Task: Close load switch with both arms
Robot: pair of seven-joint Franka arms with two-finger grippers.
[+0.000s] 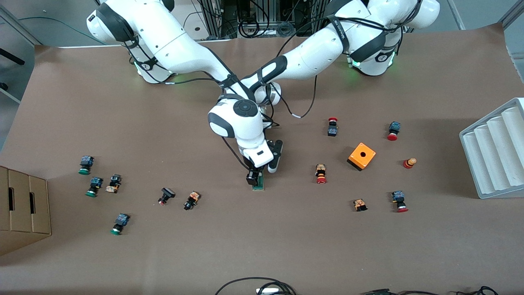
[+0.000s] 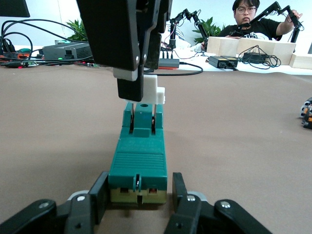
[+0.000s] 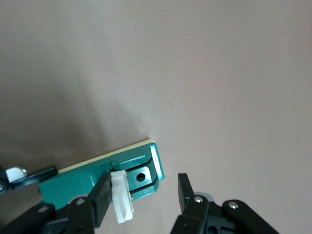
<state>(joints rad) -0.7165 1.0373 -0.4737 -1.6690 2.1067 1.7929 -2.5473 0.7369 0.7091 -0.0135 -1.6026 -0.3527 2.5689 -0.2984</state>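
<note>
The green load switch (image 1: 258,185) lies flat on the brown table near its middle. Its white lever (image 2: 155,93) stands up at the end nearer the front camera. My left gripper (image 1: 264,170) lies low at the other end, its fingers (image 2: 100,195) open on either side of the switch (image 2: 139,163) with small gaps. My right gripper (image 1: 254,178) hangs over the lever end, open. In the right wrist view one finger (image 3: 102,195) touches the lever (image 3: 122,200); the other stands clear of the switch (image 3: 87,180).
An orange box with a hole (image 1: 362,156) and several red-capped push buttons (image 1: 321,173) lie toward the left arm's end. Green-capped buttons (image 1: 94,186) and a cardboard box (image 1: 24,209) lie toward the right arm's end. A grey ribbed tray (image 1: 495,151) stands at the table's edge.
</note>
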